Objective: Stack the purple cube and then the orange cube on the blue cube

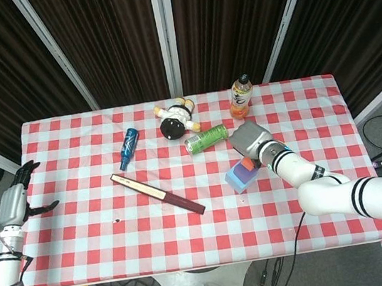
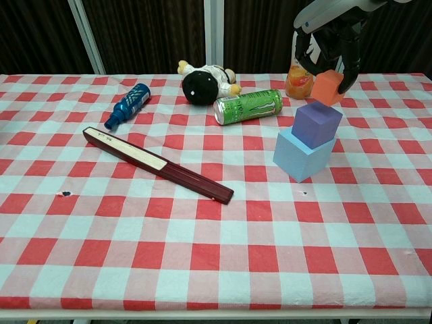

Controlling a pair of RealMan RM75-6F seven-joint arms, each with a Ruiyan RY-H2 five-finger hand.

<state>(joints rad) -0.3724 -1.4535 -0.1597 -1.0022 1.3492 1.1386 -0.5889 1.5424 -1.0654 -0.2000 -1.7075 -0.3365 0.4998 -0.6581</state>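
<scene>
The purple cube (image 2: 316, 124) sits tilted on the light blue cube (image 2: 301, 156) right of the table's middle; in the head view the blue cube (image 1: 234, 179) shows with purple on top. My right hand (image 2: 329, 38) holds the orange cube (image 2: 327, 88) just above the purple cube's back corner. In the head view that right hand (image 1: 249, 138) covers most of the orange cube (image 1: 247, 165). My left hand (image 1: 17, 200) hangs off the table's left edge, fingers apart, holding nothing.
A green can (image 2: 247, 106) lies left of the stack, an orange drink bottle (image 2: 299, 79) stands behind it. A plush toy (image 2: 204, 81), a blue bottle (image 2: 129, 104) and a dark red folded fan (image 2: 155, 164) lie to the left.
</scene>
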